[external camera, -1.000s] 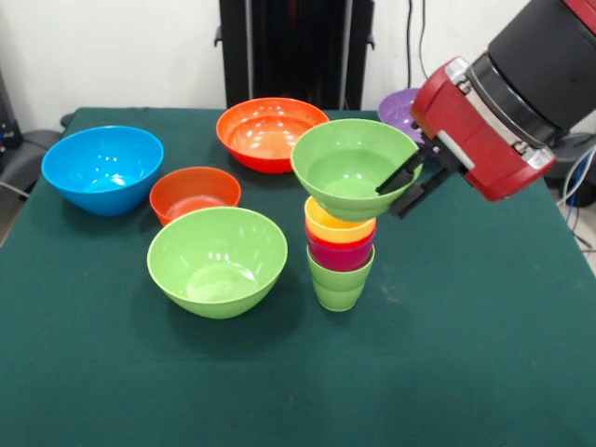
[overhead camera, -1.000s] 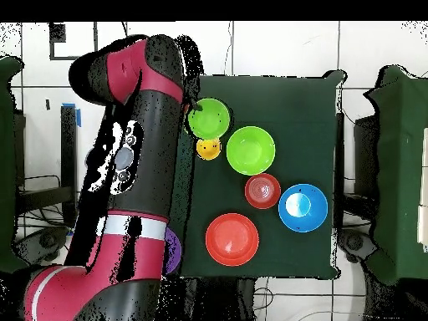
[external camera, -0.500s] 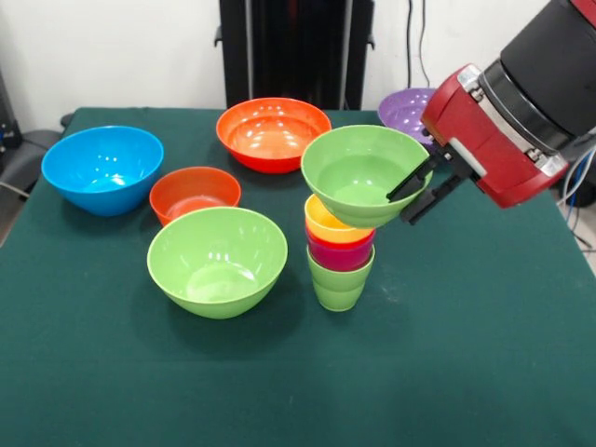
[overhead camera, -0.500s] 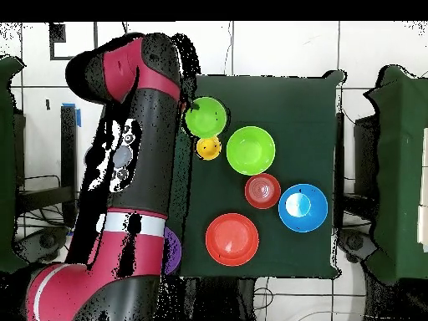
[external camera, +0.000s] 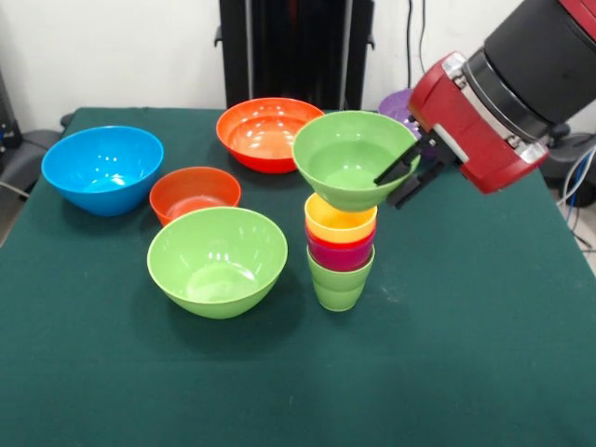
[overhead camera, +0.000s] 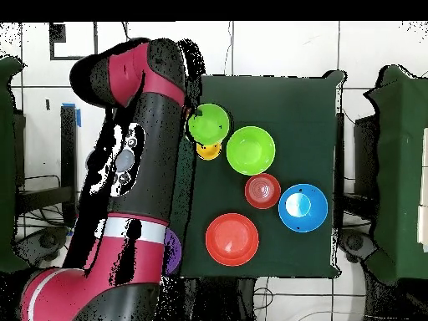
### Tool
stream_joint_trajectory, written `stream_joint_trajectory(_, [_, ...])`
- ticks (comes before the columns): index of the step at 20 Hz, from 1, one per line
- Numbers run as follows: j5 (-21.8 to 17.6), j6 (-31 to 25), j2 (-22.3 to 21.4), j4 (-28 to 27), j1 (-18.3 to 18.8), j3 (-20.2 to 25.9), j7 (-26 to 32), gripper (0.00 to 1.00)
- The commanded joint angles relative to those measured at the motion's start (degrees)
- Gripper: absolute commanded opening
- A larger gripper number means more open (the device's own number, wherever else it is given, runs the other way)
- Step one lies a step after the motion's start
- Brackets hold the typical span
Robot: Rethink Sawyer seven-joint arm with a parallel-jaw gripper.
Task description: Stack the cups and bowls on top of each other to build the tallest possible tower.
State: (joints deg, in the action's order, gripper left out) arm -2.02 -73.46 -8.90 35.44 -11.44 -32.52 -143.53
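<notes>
Green cloth surface [external camera: 484, 372] carries tower [external camera: 340, 251]: light-green cup, red cup, yellow cup nested. Hand [external camera: 402, 177] clamped on rim of small light-green bowl [external camera: 349, 168], held tilted just over yellow cup. Large light-green bowl [external camera: 217, 261] left of tower.

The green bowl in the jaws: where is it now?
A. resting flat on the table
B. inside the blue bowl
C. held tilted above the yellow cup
C: the gripper pinches the green bowl by its rim, tilted over the yellow cup atop the stack.
</notes>
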Motion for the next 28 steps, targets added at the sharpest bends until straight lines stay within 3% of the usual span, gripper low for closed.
stream_joint_trajectory(1, [-2.4,5.9,-3.7,11.8,-1.1,5.7,4.7,0.00])
stream_joint_trajectory(9, [-3.1,8.4,-4.2,14.6,-1.9,5.6,3.8,0.00])
stream_joint_trajectory(28, [-2.8,10.4,-3.6,15.2,-2.3,5.2,1.4,0.00])
